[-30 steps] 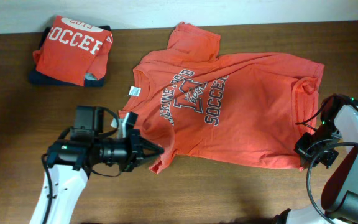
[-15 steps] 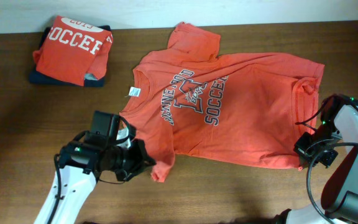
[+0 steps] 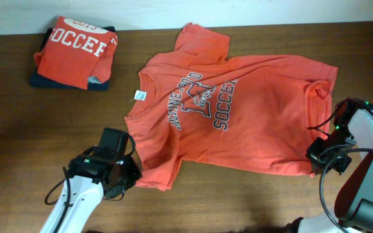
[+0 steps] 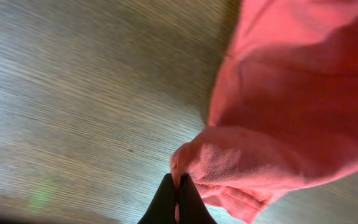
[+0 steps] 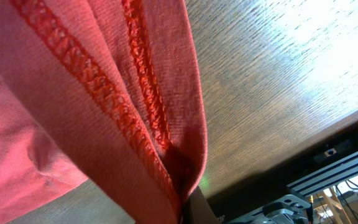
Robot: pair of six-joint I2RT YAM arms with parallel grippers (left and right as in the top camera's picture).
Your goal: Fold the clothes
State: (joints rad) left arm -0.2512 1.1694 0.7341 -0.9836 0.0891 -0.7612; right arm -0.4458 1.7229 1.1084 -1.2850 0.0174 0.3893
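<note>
**Spread T-shirt** [image 3: 238, 110]: orange-red cotton knit with short sleeves. It lies chest-up and rumpled across the middle of the worktop, collar to the left and hem to the right. The chest carries navy-and-white "SOCCER" lettering. A small white neck tag [image 3: 139, 95] sits at the collar. The hem shows twin rows of looped stitching up close.

**Folded T-shirt** [image 3: 75, 52]: the same orange-red cloth in a squarish bundle with white "SOCCER" lettering. It sits at the far left on a folded navy garment [image 3: 44, 81].

**Left end effector** [image 4: 178, 183]: slim dark fingers pressed together, pinching a bunched fold at the edge of the spread T-shirt's near sleeve.

**Right end effector** [image 3: 315, 165]: closed on the spread T-shirt's hem corner at the right with only its fingertips hidden by the cloth.

**Worktop** [image 3: 18, 142]: dark brown wood with fine straight grain and a low sheen.

**Wall** [image 3: 173, 10]: a pale strip along the far edge.
</note>
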